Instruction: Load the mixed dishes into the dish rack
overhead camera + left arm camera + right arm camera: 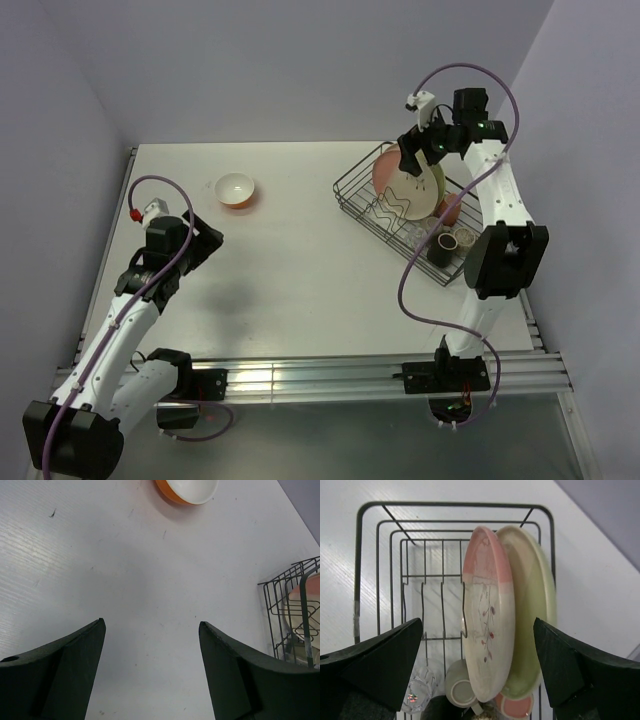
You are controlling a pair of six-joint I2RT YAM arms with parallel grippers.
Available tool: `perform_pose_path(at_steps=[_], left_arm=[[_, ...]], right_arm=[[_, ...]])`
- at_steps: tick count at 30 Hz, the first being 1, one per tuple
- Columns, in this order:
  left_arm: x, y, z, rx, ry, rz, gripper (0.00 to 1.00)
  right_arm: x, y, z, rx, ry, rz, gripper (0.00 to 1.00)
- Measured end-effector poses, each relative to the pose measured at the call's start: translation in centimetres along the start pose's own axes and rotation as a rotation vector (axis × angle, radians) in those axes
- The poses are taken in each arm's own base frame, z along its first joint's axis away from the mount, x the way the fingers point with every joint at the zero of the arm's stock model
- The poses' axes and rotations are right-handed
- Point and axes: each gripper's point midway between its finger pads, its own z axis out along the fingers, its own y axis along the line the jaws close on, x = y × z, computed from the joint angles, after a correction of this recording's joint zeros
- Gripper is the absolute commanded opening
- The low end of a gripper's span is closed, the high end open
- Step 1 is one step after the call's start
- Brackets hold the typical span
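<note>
The dish rack (455,503), a dark wire basket, is sitting on the right side of the white table (300,280), toward its far edge. Two large plates are standing on edge inside it, leaning together. One is the pink-cream plate (487,625), which is showing a sprig on its face, and the cream-green plate (534,605) is just behind it. The orange bowl (236,189), white inside, is resting upright on the table, well apart from the rack.

The right gripper (478,622) is hovering over the plates with its jaws spread wide, gripping nothing. The left gripper (152,625) is hanging above bare table, equally wide and empty.

The right wrist view is showing a clear glass (417,690), a grey-green cup (461,685) and a pink cup (515,706) at the rack's near end. From above these are blurring together, though a brown cup (441,250) is showing there. The left wrist view is catching only one corner of the rack and the bowl's edge.
</note>
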Motion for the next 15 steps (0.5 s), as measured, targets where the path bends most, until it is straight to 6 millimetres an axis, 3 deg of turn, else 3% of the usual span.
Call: perform_pose_path(at_steps=[7,12,15], left_arm=[[0.0,0.0,0.4,-0.001,0.007,-0.005,0.84],[0.2,0.7,2.2,-0.026,0.045,-0.028,0.79],[0.0,1.6,3.9,-0.055,0.076,-0.067,0.7]], right_arm=[[-5.2,-0.2,-4.0,0.059,-0.125,-0.031,1.0],[-8.0,0.9,-7.2,0.108,-0.249,-0.016,1.0],[-7.9,3.3,-8.4,0.072,-0.312,0.015,0.88]])
